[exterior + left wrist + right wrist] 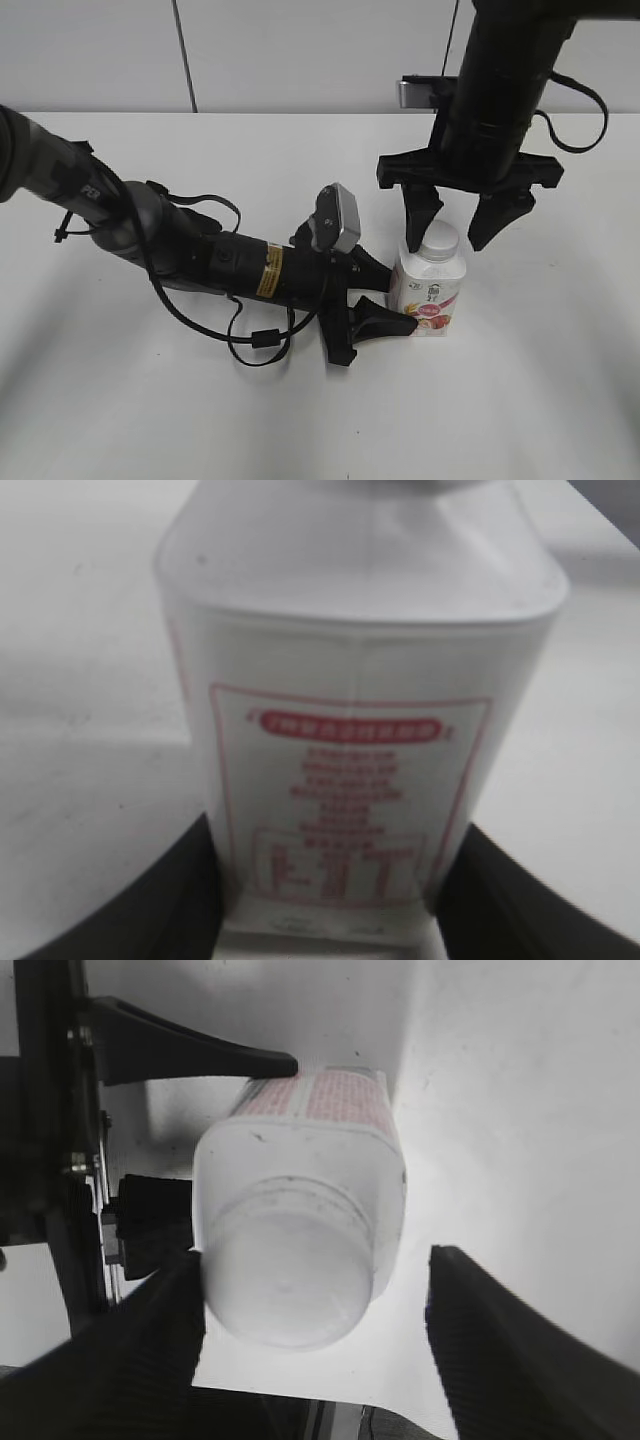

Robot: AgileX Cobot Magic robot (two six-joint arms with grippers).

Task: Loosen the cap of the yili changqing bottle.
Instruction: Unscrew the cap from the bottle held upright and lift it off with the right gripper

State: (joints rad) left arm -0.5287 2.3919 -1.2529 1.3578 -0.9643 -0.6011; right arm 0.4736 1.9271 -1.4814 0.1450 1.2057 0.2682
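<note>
The yili changqing bottle (pixel 428 295) stands upright on the white table, with a red-pink fruit band on its front and its white cap (pixel 440 240) on the neck. My left gripper (pixel 392 296) is shut on the bottle's lower body; in the left wrist view its black fingers (pixel 330 920) flank the bottle (pixel 350 680). My right gripper (pixel 457 232) hangs open over the cap, one finger on each side. In the right wrist view (pixel 312 1265) the left finger is next to the cap (pixel 285 1280) and the right finger is well apart. The bottle's shoulder (pixel 340 1110) shows beyond.
The white table (pixel 540 400) extends on all sides and a pale wall stands behind it. The left arm's black body and cables (pixel 200 260) lie across the table's left middle. A finger of the left gripper (pixel 200 1060) shows in the right wrist view.
</note>
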